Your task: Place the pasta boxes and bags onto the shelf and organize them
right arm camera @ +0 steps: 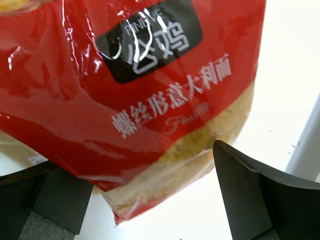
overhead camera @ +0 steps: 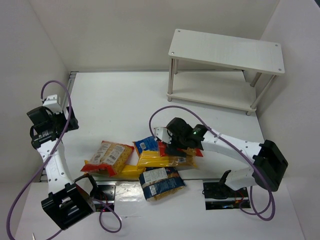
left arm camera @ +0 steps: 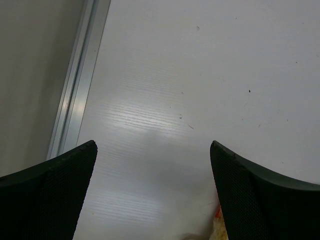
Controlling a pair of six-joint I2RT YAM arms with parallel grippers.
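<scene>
Pasta bag point(right arm camera: 150, 95) lies within jaws of right gripper point(right arm camera: 132, 160).

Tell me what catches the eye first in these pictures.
A jumbled heap of pasta packets lies at the near middle of the table, the right gripper open over it, a red bag filling its wrist view. Far right stands the white shelf, no packet on it.

The red bag point(right arm camera: 150, 115) reads "螺丝形意大利面"; its black label point(right arm camera: 150, 37) says "公鸡" (Latin line above, perhaps "PINGVE").
</scene>
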